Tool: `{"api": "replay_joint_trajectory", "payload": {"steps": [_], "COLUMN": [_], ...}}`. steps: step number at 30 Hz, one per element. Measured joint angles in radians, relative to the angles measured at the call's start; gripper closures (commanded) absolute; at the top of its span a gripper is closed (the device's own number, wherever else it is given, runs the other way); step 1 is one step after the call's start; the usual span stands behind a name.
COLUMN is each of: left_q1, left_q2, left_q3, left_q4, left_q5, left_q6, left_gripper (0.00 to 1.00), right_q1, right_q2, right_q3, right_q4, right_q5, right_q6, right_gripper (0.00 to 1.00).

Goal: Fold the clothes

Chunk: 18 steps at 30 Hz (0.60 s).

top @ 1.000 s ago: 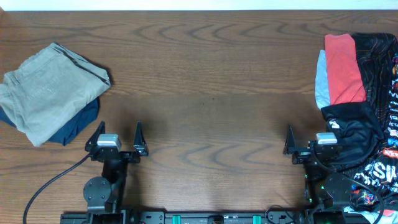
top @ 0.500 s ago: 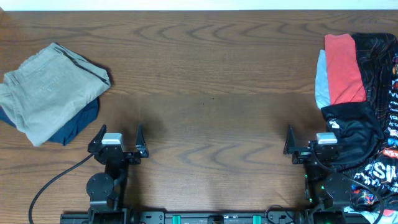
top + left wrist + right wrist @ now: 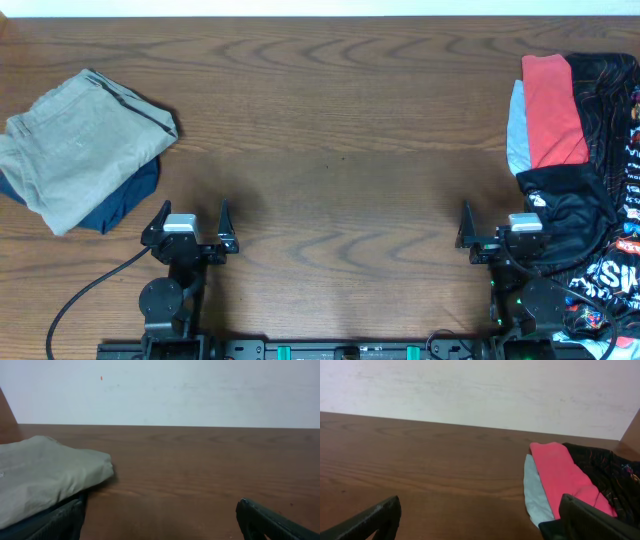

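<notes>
Folded pale khaki-grey shorts [image 3: 78, 148] lie at the table's left on top of navy shorts [image 3: 125, 200]; the khaki shorts also show at the left of the left wrist view [image 3: 45, 475]. At the right edge lies a pile: a red piece [image 3: 552, 96], a light-blue piece [image 3: 516, 128] and black printed pieces [image 3: 600, 190]. The red piece [image 3: 560, 472] and light-blue piece [image 3: 536, 495] show in the right wrist view. My left gripper [image 3: 190, 228] is open and empty near the front, right of the khaki shorts. My right gripper [image 3: 497, 230] is open and empty, its right finger by the black pieces.
The brown wooden table [image 3: 330, 130] spans the view between the two piles. A black cable [image 3: 85, 290] runs from the left gripper's wrist to the front edge. A white wall [image 3: 165, 390] stands behind the table's far edge.
The left gripper dipped slightly a second ago and has held still since. The right arm and the clothes have not moved.
</notes>
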State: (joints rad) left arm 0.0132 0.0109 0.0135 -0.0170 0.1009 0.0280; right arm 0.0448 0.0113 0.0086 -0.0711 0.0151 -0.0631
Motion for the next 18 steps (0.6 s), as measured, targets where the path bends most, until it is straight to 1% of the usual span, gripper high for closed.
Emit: {"api": "replay_joint_trajectory", "payload": {"steps": [18], "left_q1": [0.0], "left_q2": [0.0], "left_q3": [0.001], "left_q4": [-0.003], "left_q5": [-0.011], "left_q6": [0.003], "left_gripper": [0.02], "right_q1": [0.0], "right_q2": [0.0], "right_q3": [0.0], "right_q4": [0.0], "right_q5": [0.0], "right_q6": [0.0], "right_gripper": [0.01]}}
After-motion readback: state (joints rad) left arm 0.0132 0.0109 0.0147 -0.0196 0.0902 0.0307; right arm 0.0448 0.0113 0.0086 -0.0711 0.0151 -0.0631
